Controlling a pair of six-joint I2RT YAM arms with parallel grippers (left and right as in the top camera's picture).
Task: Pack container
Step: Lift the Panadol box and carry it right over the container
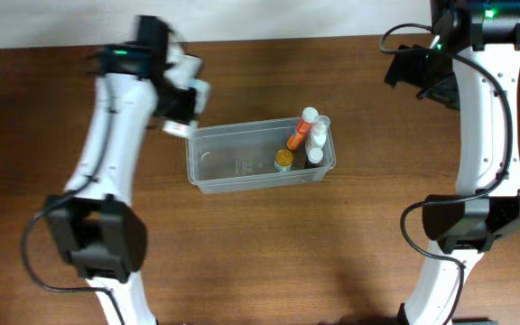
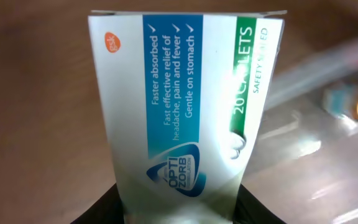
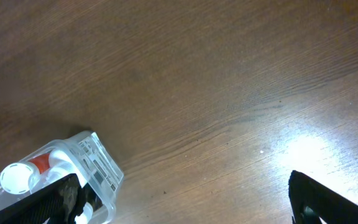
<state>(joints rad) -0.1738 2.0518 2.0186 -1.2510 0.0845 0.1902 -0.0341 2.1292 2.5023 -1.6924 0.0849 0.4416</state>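
The clear plastic container (image 1: 233,167) stands in the middle of the table. At its right end are an orange bottle with a white cap (image 1: 301,129), a white bottle (image 1: 319,135), a small yellow-topped jar (image 1: 283,160) and a dark bottle (image 1: 314,157). My left gripper (image 1: 186,101) is shut on a white, blue and green medicine box (image 2: 179,106), held above the table just beyond the container's far left corner. My right gripper (image 3: 185,208) is open and empty, above bare table to the right of the container (image 3: 101,165).
The brown wooden table reaches a pale wall at the far edge. The left half of the container holds nothing. Both arm bases stand at the near side, left (image 1: 97,239) and right (image 1: 472,221).
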